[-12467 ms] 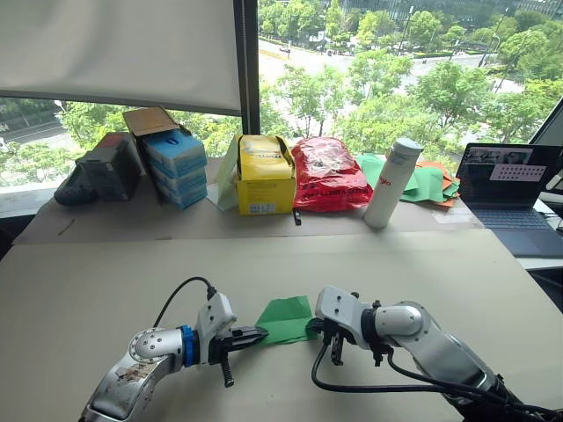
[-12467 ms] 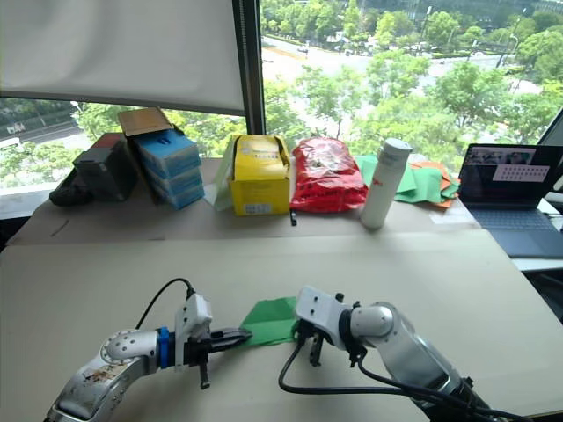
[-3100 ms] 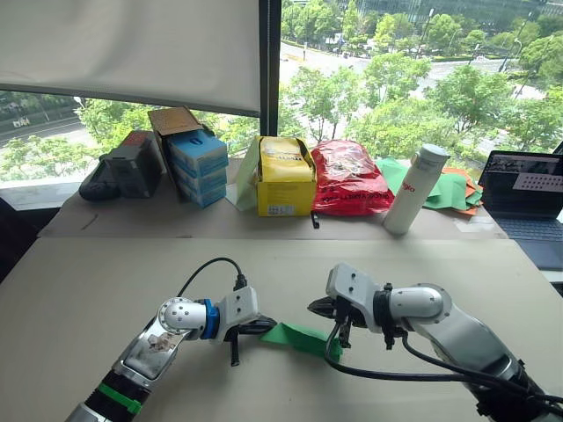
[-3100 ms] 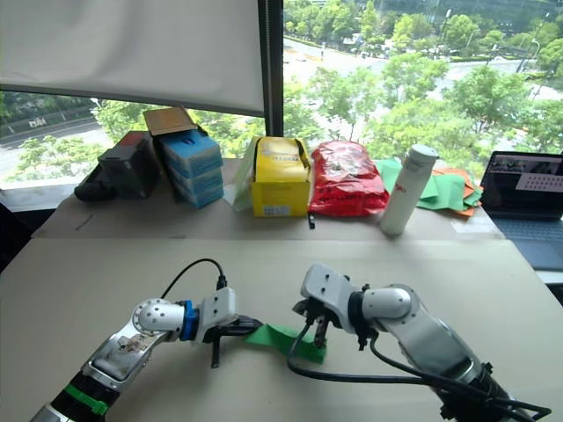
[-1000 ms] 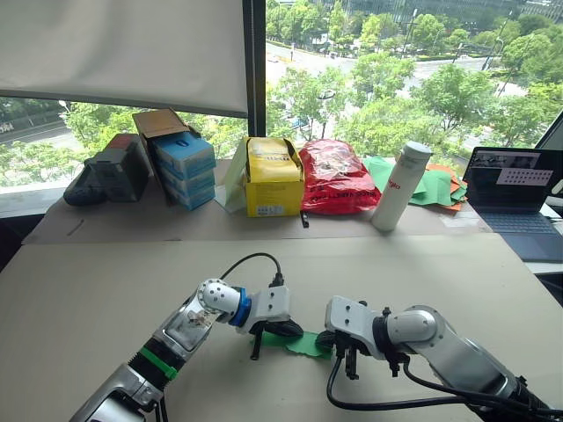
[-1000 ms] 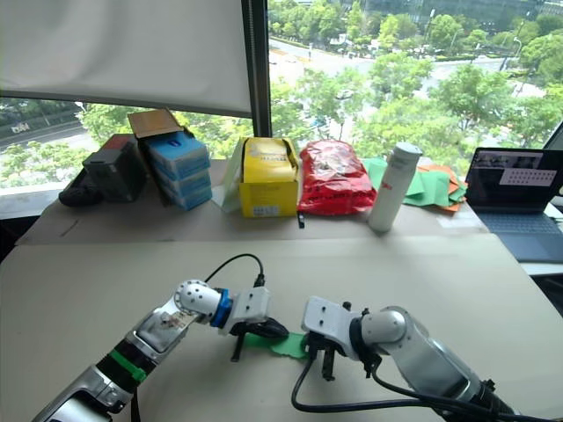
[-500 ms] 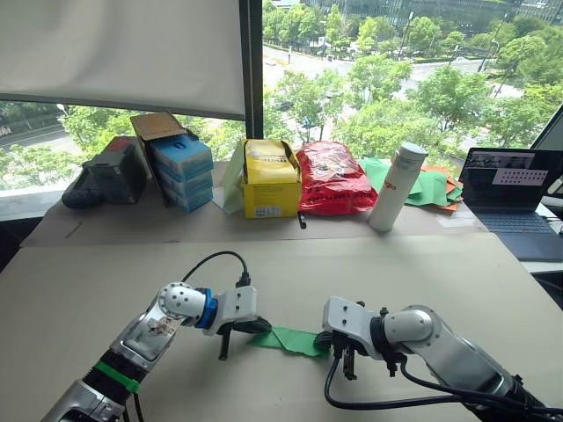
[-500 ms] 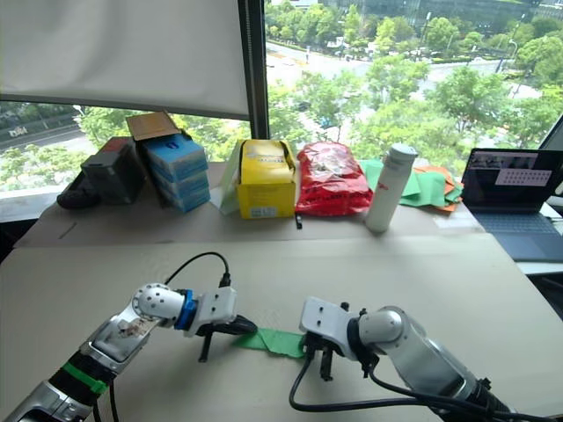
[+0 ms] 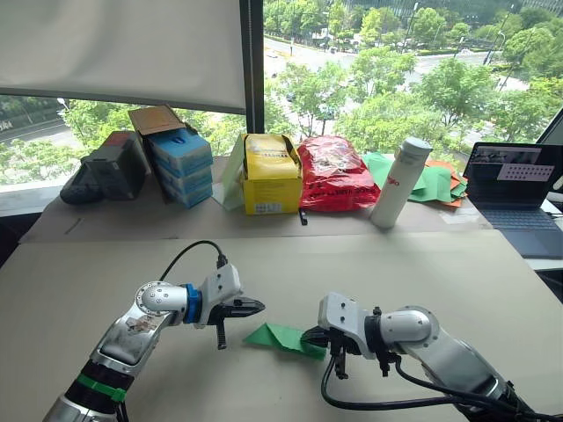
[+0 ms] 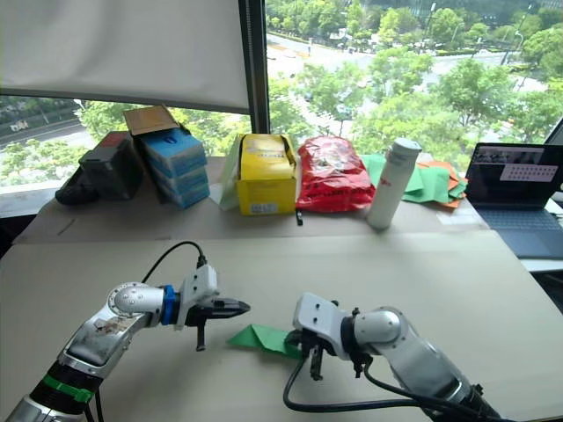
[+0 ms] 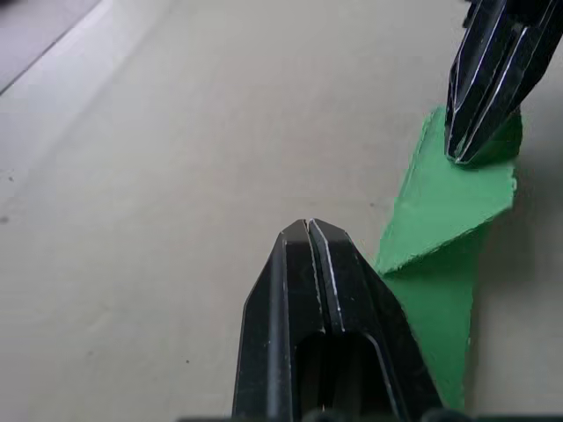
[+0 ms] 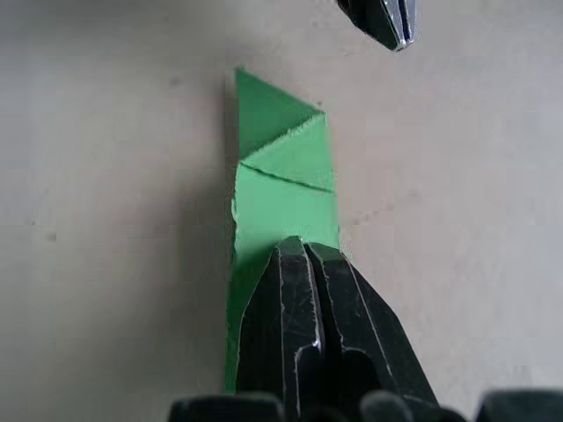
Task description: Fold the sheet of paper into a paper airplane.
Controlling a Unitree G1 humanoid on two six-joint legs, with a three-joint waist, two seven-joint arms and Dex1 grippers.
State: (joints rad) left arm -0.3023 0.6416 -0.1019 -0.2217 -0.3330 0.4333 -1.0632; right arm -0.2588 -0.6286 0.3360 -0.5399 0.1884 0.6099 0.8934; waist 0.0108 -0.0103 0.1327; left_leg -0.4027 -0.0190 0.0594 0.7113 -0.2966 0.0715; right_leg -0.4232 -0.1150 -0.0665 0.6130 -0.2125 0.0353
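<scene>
From the head, our stereo pair looks forward and down over both arms. Each wrist camera sights close along its own fingers. Both wrist views share the sheet of paper [image 12: 283,207], and each catches the opposite gripper's tip beyond its own.

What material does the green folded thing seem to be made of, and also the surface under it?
The folded green sheet looks like thin matte paper: it holds sharp creases, and one edge looks slightly rough. The table seems covered in beige card or heavy paper, dull and without shine, with a seam across it; what lies beneath cannot be told.
</scene>
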